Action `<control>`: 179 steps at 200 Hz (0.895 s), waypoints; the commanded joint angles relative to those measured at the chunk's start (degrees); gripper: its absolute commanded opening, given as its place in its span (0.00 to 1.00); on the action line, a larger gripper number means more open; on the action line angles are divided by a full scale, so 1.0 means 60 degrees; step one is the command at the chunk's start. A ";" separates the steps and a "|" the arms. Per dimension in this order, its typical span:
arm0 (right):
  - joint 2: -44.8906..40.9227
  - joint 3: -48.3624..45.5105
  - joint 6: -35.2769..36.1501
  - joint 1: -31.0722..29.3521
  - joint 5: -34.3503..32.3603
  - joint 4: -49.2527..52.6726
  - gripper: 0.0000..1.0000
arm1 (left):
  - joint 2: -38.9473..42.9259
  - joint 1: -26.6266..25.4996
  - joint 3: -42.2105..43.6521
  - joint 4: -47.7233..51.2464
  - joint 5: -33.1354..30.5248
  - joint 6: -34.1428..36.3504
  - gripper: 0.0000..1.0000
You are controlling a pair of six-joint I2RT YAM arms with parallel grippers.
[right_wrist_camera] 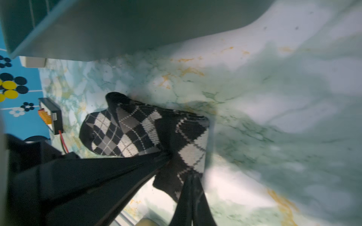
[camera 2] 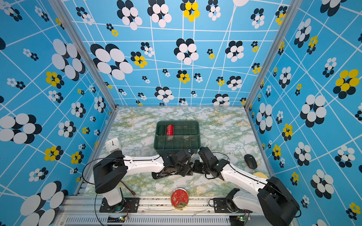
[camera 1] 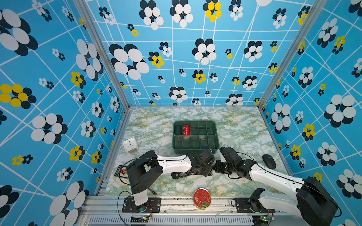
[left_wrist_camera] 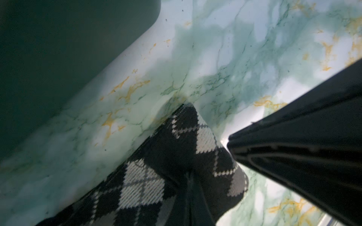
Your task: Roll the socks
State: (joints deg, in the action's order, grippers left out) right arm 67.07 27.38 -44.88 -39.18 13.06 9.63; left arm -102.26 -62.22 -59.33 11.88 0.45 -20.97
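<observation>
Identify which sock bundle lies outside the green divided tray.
The black argyle socks, lying on the marble tabletop on the near side of the tray. The red roll and dark green roll sit side by side in its far-left compartments.

Half-hidden socks [camera 1: 181, 175]
In both top views the left arm [camera 1: 176, 163] and right arm [camera 1: 270, 176] cover the right end of the socks; in the left wrist view the green tray [left_wrist_camera: 58, 49] is blurred and cut off.

The socks [camera 1: 182, 175] are lying on the worktop [camera 1: 239, 129] just in front of the tray [camera 1: 182, 150], whose back-left compartments are holding two rolls [camera 1: 186, 130]. A clock [camera 1: 130, 145] is sitting left of the tray, a mouse [camera 1: 269, 161] to its front right, and a tin [camera 1: 202, 198] at the front edge.
</observation>
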 commanded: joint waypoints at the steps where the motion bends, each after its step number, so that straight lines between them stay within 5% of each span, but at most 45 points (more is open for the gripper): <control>1: 0.0214 -0.0143 -0.0148 0.0055 0.0588 -0.0607 0.06 | -0.0285 0.0026 -0.0153 0.0083 0.0049 -0.0153 0.00; 143: 0.1288 -0.0315 -0.0210 0.0059 0.0532 -0.0887 0.06 | -0.0154 0.0225 0.0275 -0.0111 0.0213 -0.0391 0.00; 179: 0.0658 -0.0367 -0.0290 0.0064 0.0549 -0.0939 0.15 | -0.0162 0.0320 0.0499 -0.0280 0.0410 -0.0487 0.00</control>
State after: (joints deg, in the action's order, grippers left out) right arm 73.63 26.06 -45.93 -39.18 16.40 3.64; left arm -103.07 -61.12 -58.24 9.61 2.04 -22.96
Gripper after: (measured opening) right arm 0.126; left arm 0.046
